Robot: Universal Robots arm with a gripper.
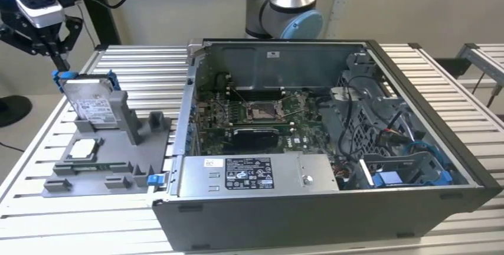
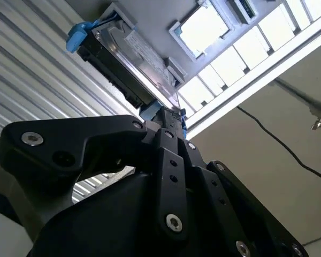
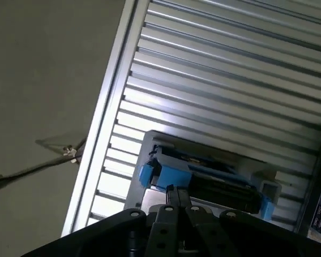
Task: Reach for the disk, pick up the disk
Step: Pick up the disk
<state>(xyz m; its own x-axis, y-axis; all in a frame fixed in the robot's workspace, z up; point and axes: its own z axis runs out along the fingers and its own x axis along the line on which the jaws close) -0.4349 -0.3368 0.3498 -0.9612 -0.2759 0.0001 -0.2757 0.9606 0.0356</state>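
Observation:
The disk (image 1: 93, 106), a silver hard drive with a white label and a blue bracket, stands on edge in a grey holder (image 1: 126, 126) at the exterior view's left. My gripper (image 1: 60, 65) hangs just over the disk's upper corner, at the blue bracket's tab, fingers pressed together with nothing seen between them. In both wrist views the black fingers (image 2: 168, 128) (image 3: 176, 199) point at the blue end of the disk (image 2: 134, 59) (image 3: 219, 184), which still sits in the holder.
A small square processor chip (image 1: 85, 147) lies in the grey holder's low tray. An open computer case (image 1: 331, 149) stands beside the holder on the slatted metal table (image 1: 134, 66). The arm's base (image 1: 284, 13) rises behind the case. A cable lies on the floor (image 3: 32, 166).

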